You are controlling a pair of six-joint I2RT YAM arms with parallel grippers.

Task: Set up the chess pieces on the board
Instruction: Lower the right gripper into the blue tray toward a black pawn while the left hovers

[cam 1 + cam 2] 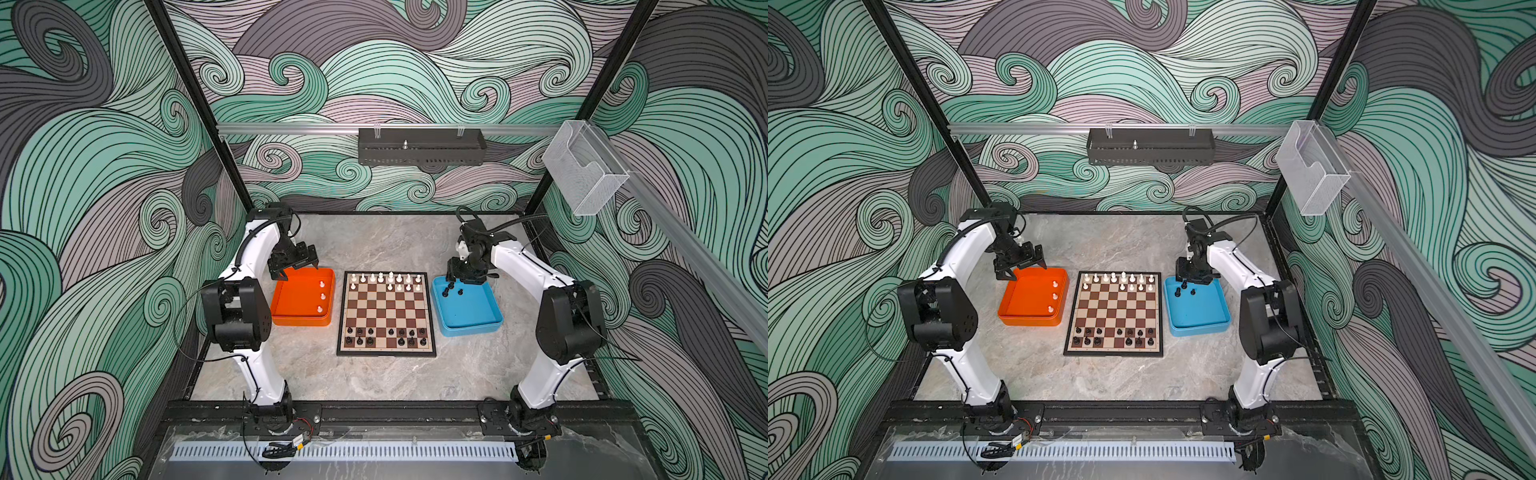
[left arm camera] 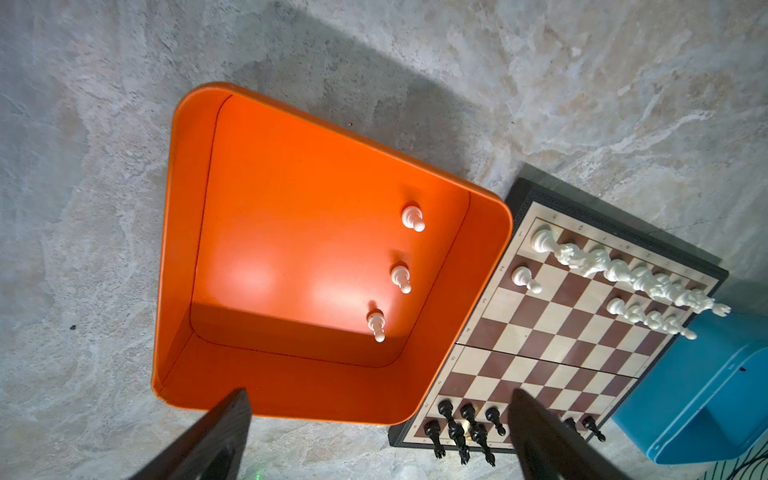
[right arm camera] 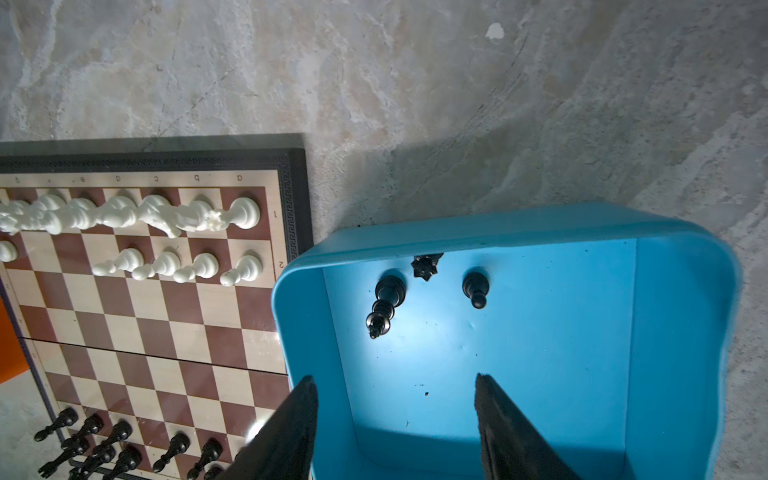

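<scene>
**Both arms at their trays, six pieces off the board**

Left end effector (image 1: 300,269): jaws wide apart, empty, hovering over the far outer corner of the orange tray (image 1: 301,321). Three white pawns (image 1: 323,296) stand upright in a line along the tray's board-side wall, well apart from the jaws, toward the board and the near side.

Board (image 1: 386,309), centre of counter (image 1: 374,378): white back row full. The white pawn row has one pawn at the left end and four at the right, leaving three gaps. Black's two near rows also show gaps.

Blue tray (image 1: 469,328): three black pieces (image 1: 445,293) stand upright and bunched in the far corner next to the board.

Right end effector (image 3: 395,379): jaws apart, nothing between them, low over that same corner. In the right wrist view a tall piece (image 3: 388,299) and a black pawn (image 3: 476,291) lie just ahead of the fingertips, with a crowned piece (image 3: 426,266) against the far wall.

Judgement: the right arm is nearer a pick. The pieces' long axes are vertical, so a short advance and a straight-down close should do. The tall piece and the crowned one stand close together, so there is a risk of knocking the neighbour.
</scene>
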